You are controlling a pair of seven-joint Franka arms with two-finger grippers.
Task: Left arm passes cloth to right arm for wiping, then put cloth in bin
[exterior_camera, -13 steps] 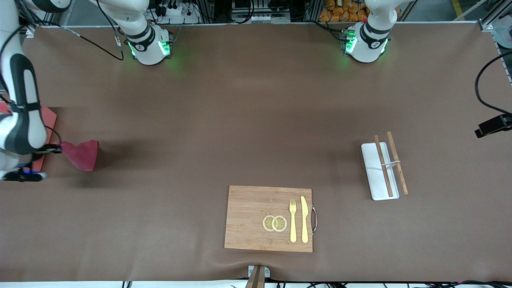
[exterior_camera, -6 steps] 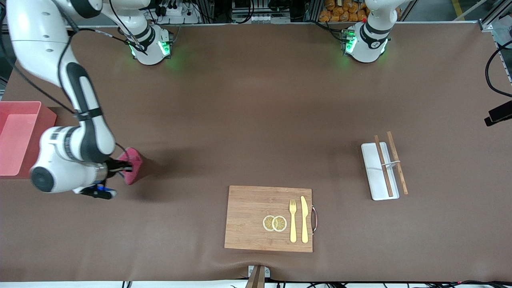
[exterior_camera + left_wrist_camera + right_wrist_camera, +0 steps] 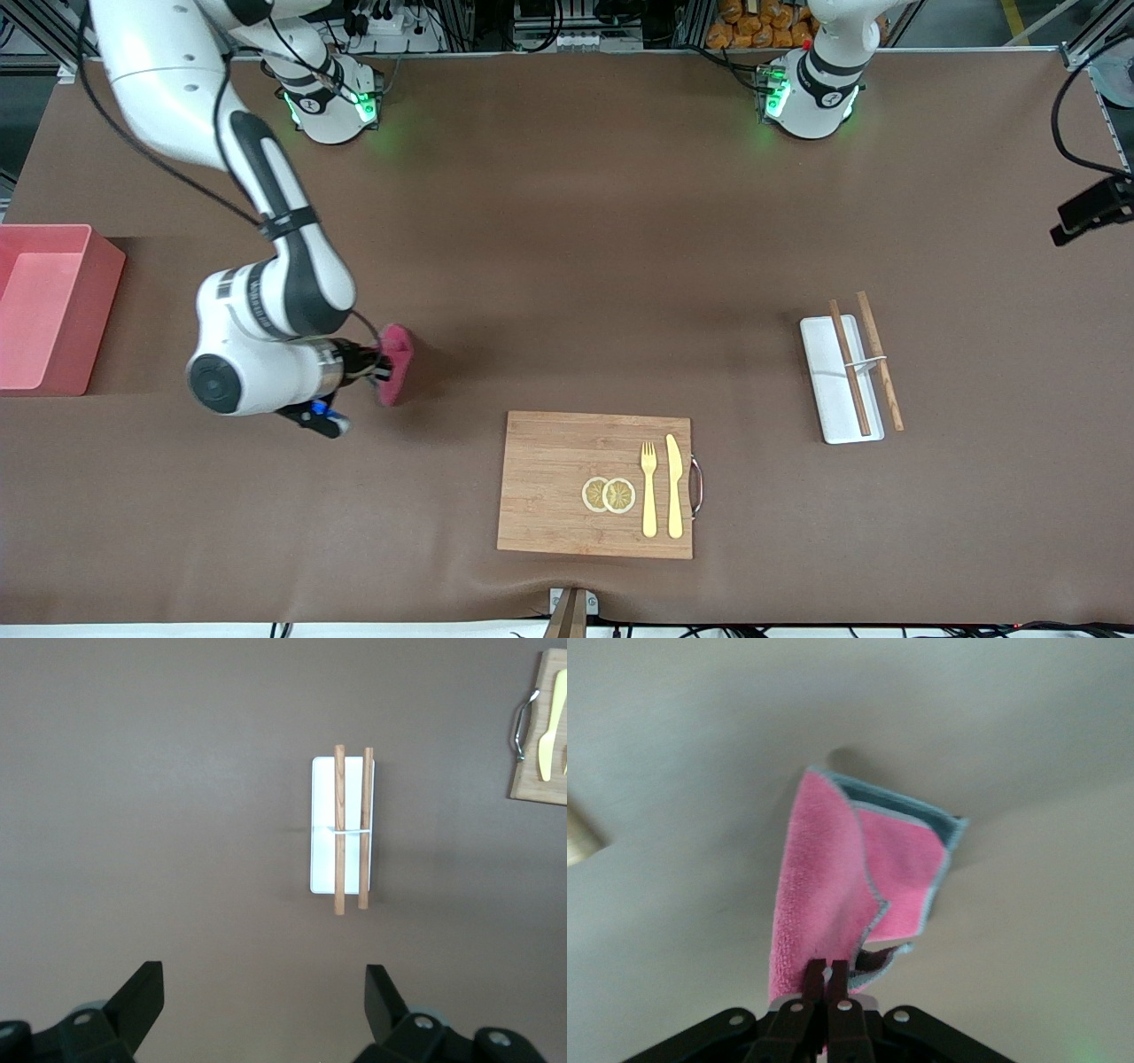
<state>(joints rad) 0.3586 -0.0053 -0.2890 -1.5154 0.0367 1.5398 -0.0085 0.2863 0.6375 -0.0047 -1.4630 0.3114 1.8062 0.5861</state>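
Note:
The raspberry-red cloth [image 3: 396,362] hangs folded from my right gripper [image 3: 381,365], which is shut on one edge of it. The cloth is over bare table between the bin and the wooden board [image 3: 567,483]. In the right wrist view the cloth [image 3: 824,877] shows a pale blue hem, with the right gripper [image 3: 830,967] pinching its edge. Whether the cloth touches the table I cannot tell. The light pink bin [image 3: 99,301] stands at the right arm's end of the table. My left gripper [image 3: 264,979] is open with nothing between its fingers, high over the table.
On the wooden board lie two lemon slices [image 3: 609,494], a yellow fork [image 3: 648,487] and a yellow knife [image 3: 674,486]. A white tray [image 3: 824,372] with two chopsticks [image 3: 879,359] sits toward the left arm's end; it also shows as the tray [image 3: 323,824] under the left gripper.
My right arm has swung from beside the bin toward the middle of the table, carrying the cloth closer to the wooden board. The bin is uncovered now.

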